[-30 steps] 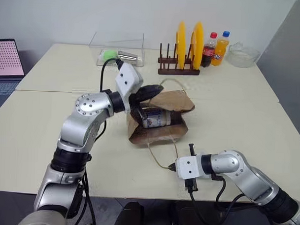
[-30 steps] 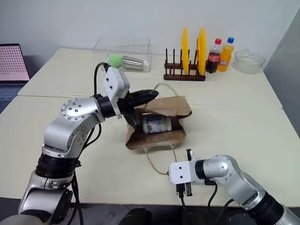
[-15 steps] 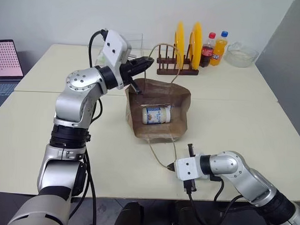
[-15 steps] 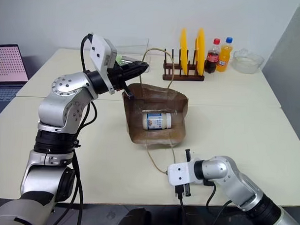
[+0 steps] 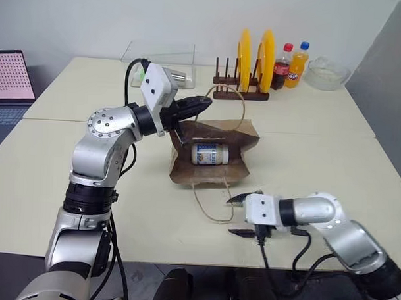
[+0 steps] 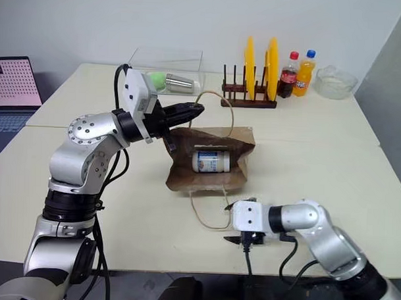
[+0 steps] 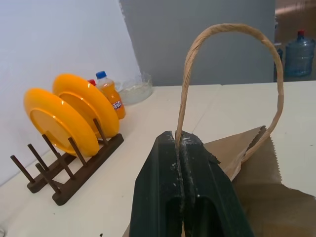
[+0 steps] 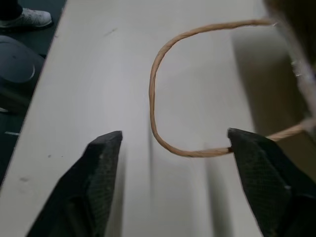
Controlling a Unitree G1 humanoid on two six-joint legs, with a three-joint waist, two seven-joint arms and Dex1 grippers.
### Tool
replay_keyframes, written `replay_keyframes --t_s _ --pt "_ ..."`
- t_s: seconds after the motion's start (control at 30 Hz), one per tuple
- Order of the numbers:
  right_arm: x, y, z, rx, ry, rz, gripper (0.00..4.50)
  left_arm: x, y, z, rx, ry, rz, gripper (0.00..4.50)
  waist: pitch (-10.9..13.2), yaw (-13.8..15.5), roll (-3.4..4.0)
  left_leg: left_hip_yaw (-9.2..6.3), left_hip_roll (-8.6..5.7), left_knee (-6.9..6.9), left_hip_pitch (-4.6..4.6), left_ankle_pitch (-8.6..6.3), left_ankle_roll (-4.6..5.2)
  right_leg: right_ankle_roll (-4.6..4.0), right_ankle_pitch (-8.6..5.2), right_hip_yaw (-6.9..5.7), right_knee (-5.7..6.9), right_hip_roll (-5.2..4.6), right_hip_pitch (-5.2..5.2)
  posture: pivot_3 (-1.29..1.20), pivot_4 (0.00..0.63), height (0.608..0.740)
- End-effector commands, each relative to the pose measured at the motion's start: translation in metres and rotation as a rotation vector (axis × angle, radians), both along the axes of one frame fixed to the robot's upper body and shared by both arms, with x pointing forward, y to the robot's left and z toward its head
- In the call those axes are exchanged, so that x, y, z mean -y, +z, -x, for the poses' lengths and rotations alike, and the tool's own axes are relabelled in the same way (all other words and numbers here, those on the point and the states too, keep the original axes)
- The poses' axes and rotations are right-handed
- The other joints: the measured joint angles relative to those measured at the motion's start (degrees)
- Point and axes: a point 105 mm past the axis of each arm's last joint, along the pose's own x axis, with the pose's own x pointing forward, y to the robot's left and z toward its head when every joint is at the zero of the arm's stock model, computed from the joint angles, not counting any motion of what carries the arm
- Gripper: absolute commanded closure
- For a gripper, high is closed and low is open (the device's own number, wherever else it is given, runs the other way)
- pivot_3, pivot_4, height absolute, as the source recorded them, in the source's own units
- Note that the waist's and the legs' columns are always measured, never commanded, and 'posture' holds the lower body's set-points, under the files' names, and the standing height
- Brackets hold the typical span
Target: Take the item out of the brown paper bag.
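Head views: cream table [image 5: 332, 161] against a white wall. The left gripper [image 5: 203, 103] is pinching the upper handle [image 5: 239, 105] of the brown paper bag [image 5: 243, 151], fingers clamped; since half a second ago it is sitting lower, so the bag is slumping flatter instead of standing tall. The item [image 5: 209, 153] is lying inside the bag's open mouth, just below the left gripper. The right gripper [image 5: 241, 214] is now spread wide and lifted off the table, having been shut before; the lower handle [image 5: 208, 206] is lying loose just beside it. Beyond the left gripper: plate rack [image 5: 241, 92] with yellow plates [image 5: 253, 52], two bottles [image 5: 287, 63], glass bowl [image 5: 326, 71], clear box [image 5: 159, 56]; laptop [image 5: 8, 84] far left.

Left wrist view: closed fingers [image 7: 168, 182] nipping the twisted loop, bag paper right behind them.

Right wrist view: fingers [image 8: 101, 163] apart, loop between them on the table, one finger's tip at the loop, contact unclear.
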Motion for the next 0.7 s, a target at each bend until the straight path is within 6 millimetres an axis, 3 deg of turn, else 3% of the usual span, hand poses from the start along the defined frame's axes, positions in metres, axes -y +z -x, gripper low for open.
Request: replay_keyframes --t_s 0.03,0.13,0.23,0.37,0.53,0.67,0.7 --pt "0.005 0.033 0.009 -0.014 0.000 -0.088 0.86 0.001 0.012 0.007 0.050 -0.019 0.016 4.50 0.0 0.0 0.00 -0.01 0.00 0.00 0.00 0.00 0.00 0.00 0.00 -0.01 0.01 0.00 0.00 0.00 0.150 0.740" --pt "0.006 0.064 0.005 -0.030 -0.035 -0.228 0.86 0.001 0.013 0.006 0.037 -0.018 0.034 4.50 0.0 0.0 0.00 -0.01 0.01 0.00 0.00 0.00 0.01 0.00 0.00 -0.02 0.02 0.00 0.00 0.00 0.150 0.740" --pt "-0.006 0.076 -0.004 0.015 -0.045 -0.264 0.86 0.002 0.016 0.007 0.021 -0.026 0.059 4.50 0.0 -0.2 0.00 0.01 0.02 -0.01 0.04 0.00 0.01 0.00 0.00 0.00 0.04 0.01 0.00 0.00 0.150 0.740" --pt "-0.042 0.073 -0.035 0.128 -0.107 -0.216 0.86 0.003 0.024 0.004 0.002 -0.026 0.105 4.50 0.0 -0.4 0.01 0.00 0.04 -0.04 0.02 0.00 0.01 0.00 0.00 -0.01 0.09 0.02 -0.06 0.00 0.150 0.740" --pt "-0.066 0.073 -0.063 0.267 -0.114 -0.134 0.86 0.002 0.026 0.002 0.002 -0.024 0.107 4.50 0.0 -0.2 0.01 0.03 -0.03 0.00 -0.27 0.13 -0.21 -0.30 0.18 0.03 0.09 -0.01 -0.33 0.00 0.150 0.740" --pt "-0.074 0.064 -0.085 0.322 -0.132 -0.056 0.02 0.003 0.023 0.003 0.006 -0.023 0.105 4.50 0.0 -0.1 0.01 0.10 -0.05 0.03 -0.40 0.14 -0.23 -0.31 0.19 0.10 0.10 -0.03 -0.48 0.00 0.150 0.740" --pt "-0.075 0.061 -0.090 0.342 -0.133 -0.028 0.02 0.003 0.023 0.004 0.006 -0.024 0.105 4.50 0.0 -0.2 0.01 0.11 -0.05 0.02 -0.40 0.14 -0.23 -0.31 0.20 0.10 0.10 -0.03 -0.49 0.00 0.150 0.740"
